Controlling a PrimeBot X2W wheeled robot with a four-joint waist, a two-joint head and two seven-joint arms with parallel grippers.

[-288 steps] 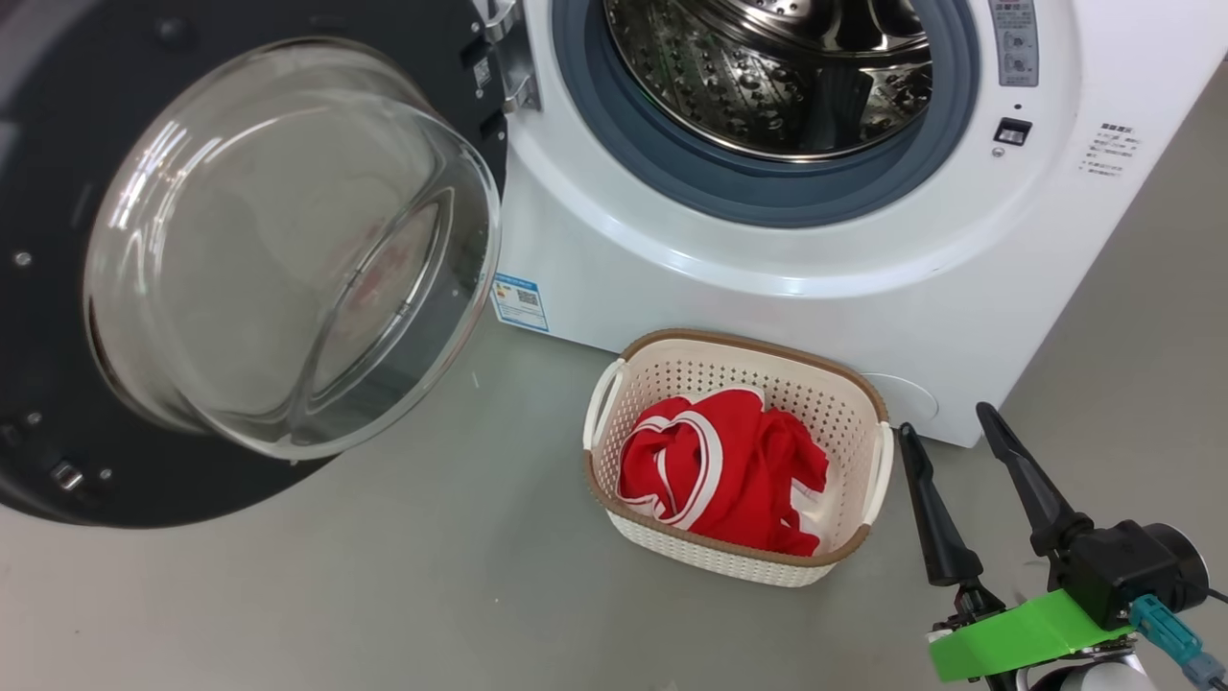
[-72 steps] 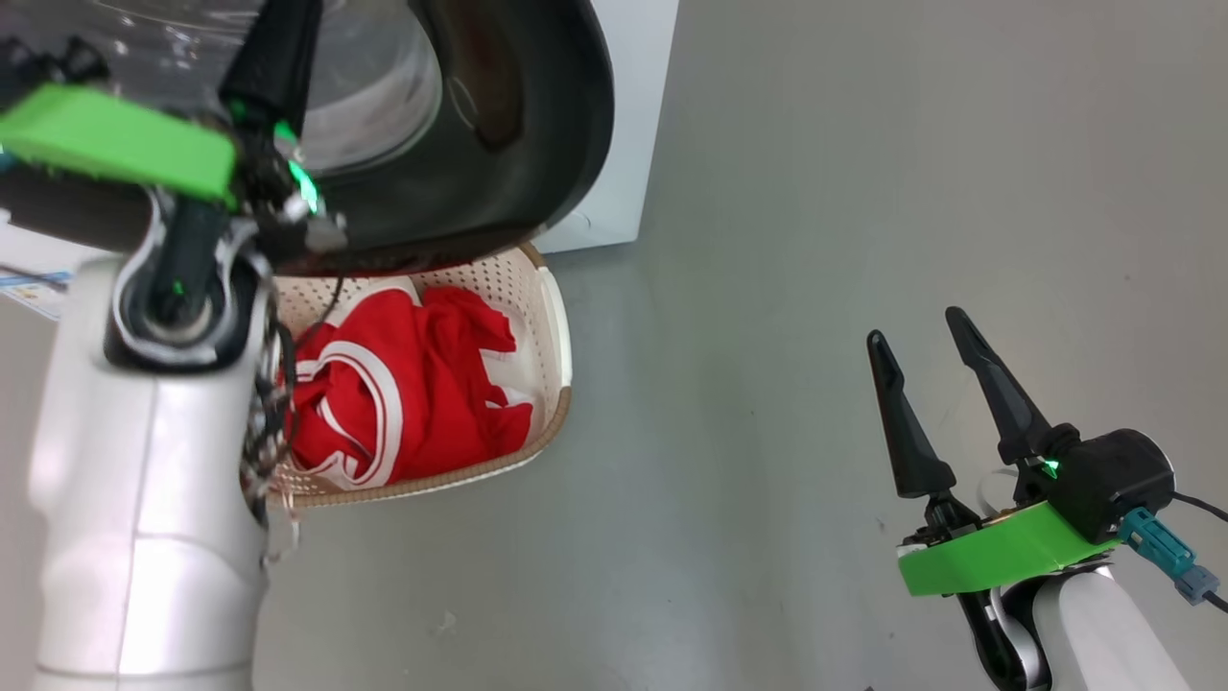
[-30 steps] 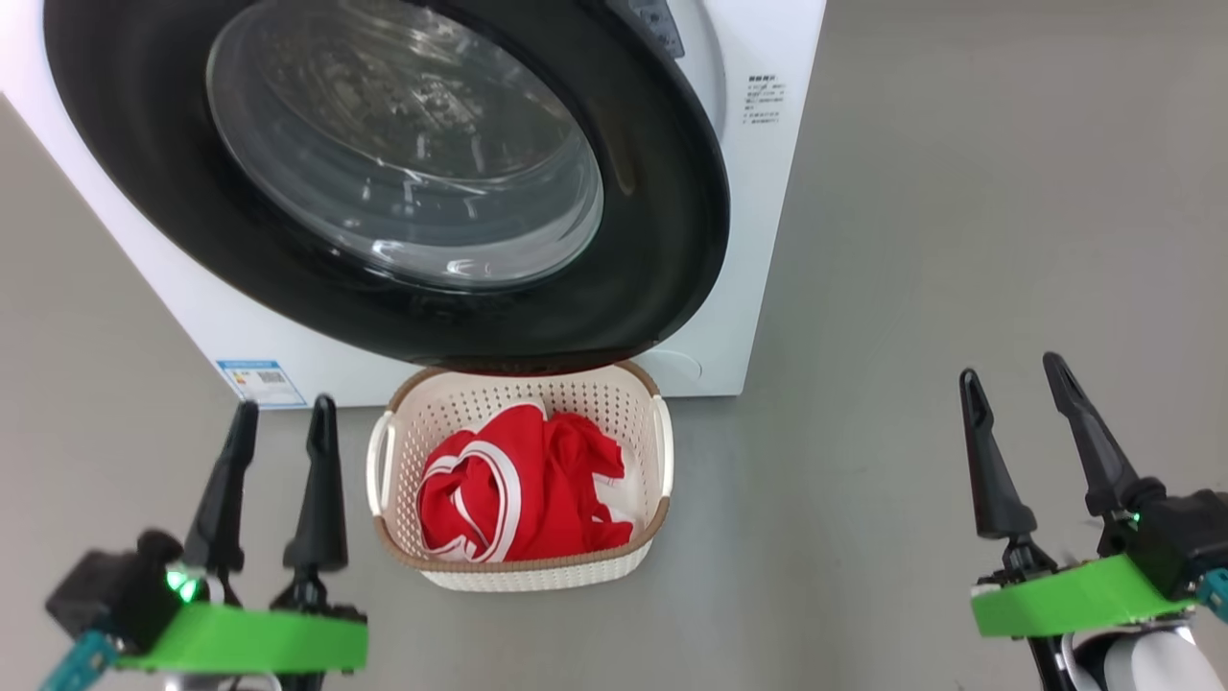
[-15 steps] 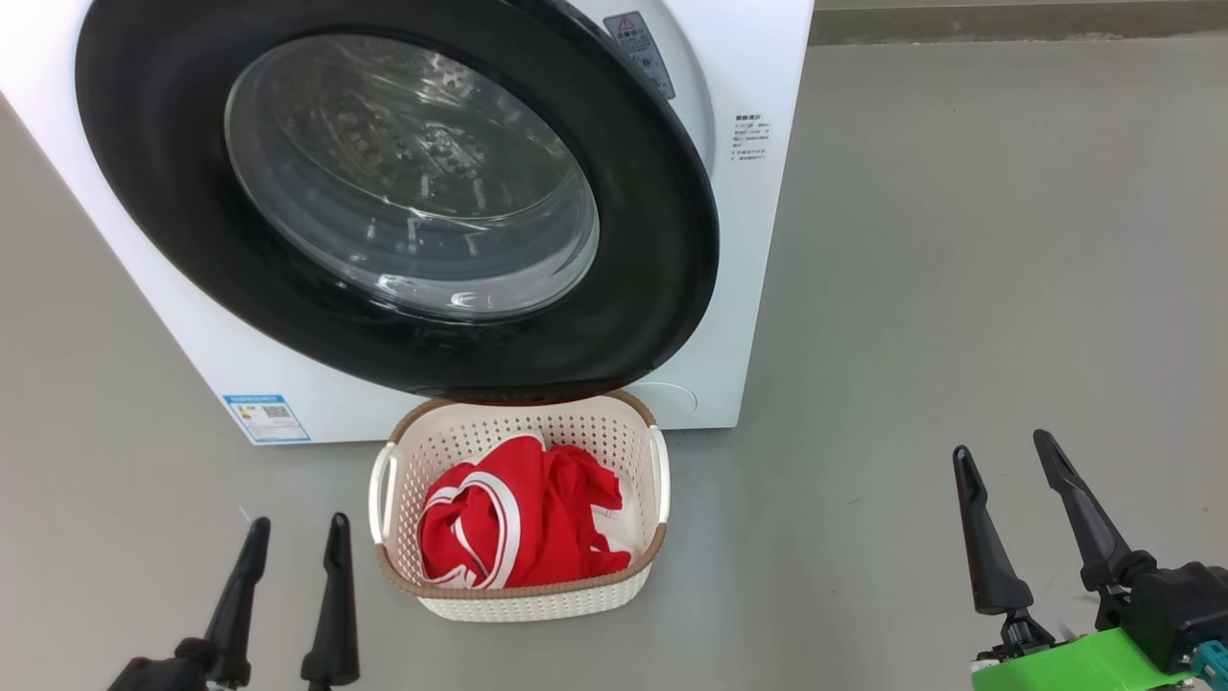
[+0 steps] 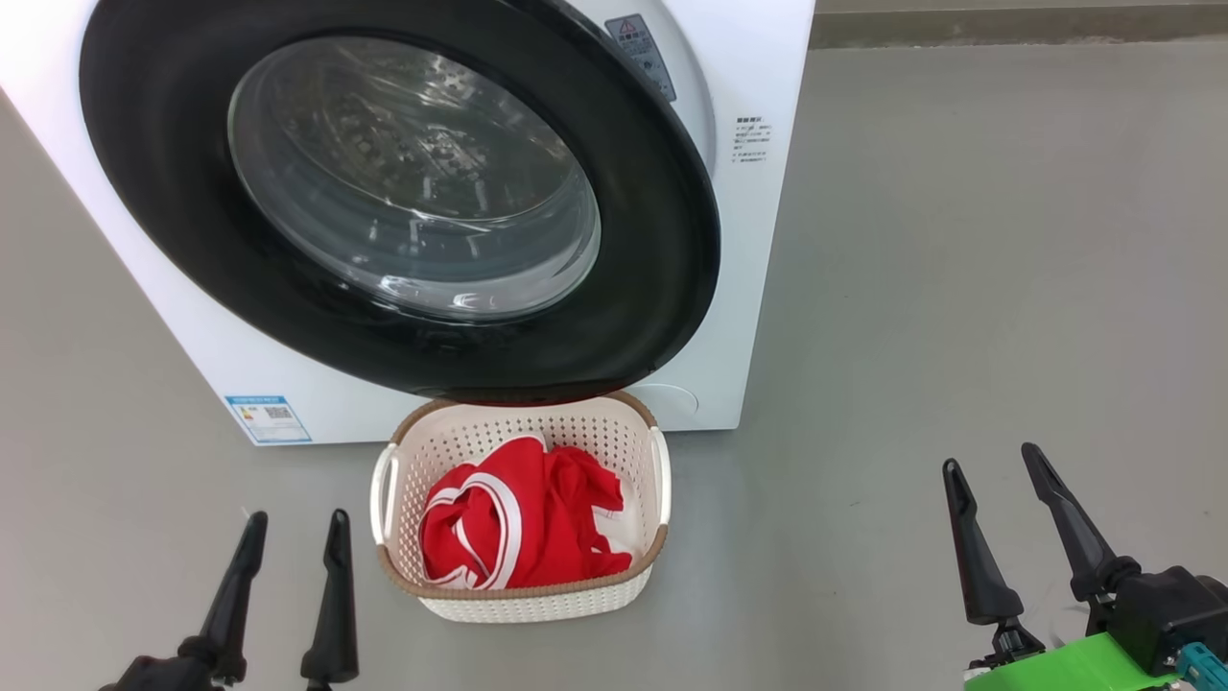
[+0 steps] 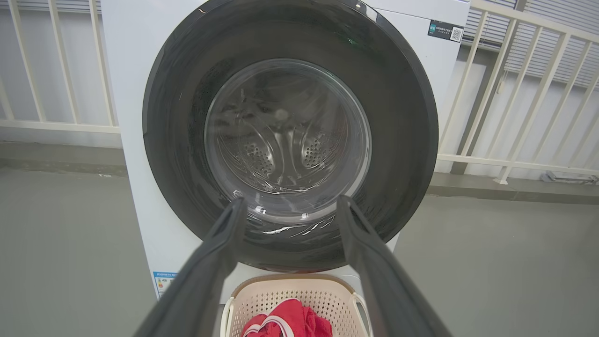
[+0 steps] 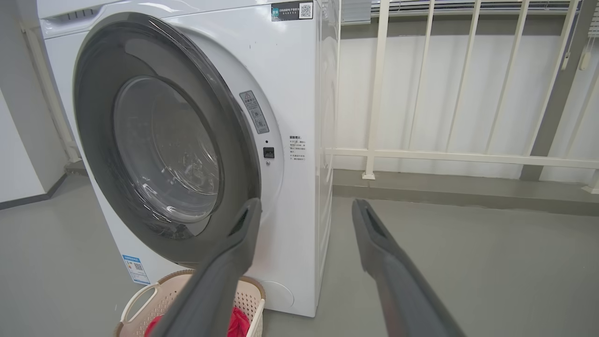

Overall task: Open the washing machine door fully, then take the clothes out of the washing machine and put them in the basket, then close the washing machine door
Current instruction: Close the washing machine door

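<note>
The big round glossy black door (image 5: 413, 182) with its clear glass window stands out from the one white front-loading washing machine (image 5: 758, 240), so I judge it partly open. Just below stands one small cream perforated plastic basket (image 5: 523, 605), probably kept close for a short drop. It holds the bright red clothes (image 5: 518, 523), perhaps two pieces, one with white trim. The left gripper (image 5: 295, 523) and the right gripper (image 5: 988, 456) hang low, well apart from everything, fingers spread wide and empty, and the door still has to be closed.
</note>
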